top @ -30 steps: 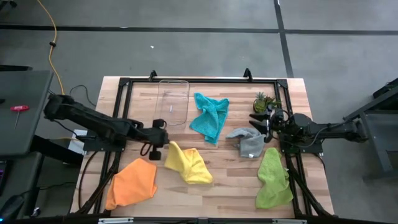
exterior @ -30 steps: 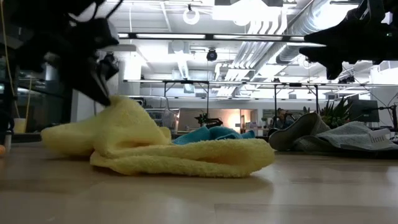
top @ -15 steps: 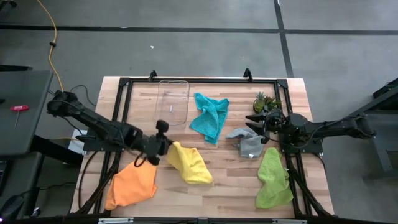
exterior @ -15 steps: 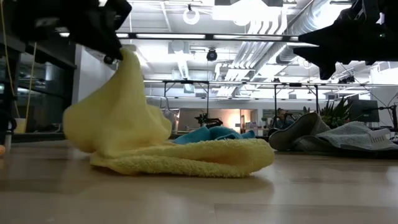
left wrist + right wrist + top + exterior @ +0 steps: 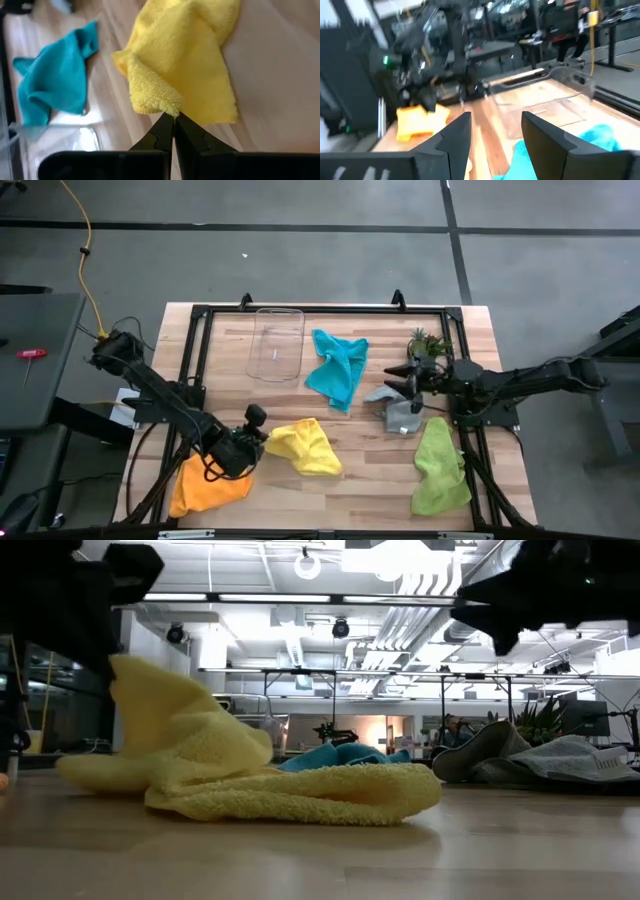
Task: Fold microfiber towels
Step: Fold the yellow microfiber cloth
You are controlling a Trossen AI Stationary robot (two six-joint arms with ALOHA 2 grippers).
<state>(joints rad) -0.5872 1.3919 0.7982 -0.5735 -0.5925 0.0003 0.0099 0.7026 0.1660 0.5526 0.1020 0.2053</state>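
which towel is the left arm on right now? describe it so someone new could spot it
On the wooden table, look near the front edge, left of centre, between the orange towel and the lime green towel. The yellow towel lies crumpled there, one corner pinched in the shut jaws of the left gripper. It is the only yellow cloth and the only one gripped.

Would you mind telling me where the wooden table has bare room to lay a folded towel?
The widest free patch is the wooden table's front strip between the crumpled yellow microfiber towel and the lime green microfiber towel. Another lies left of the clear plastic rectangular tray. It is crowded near the small green potted plant.
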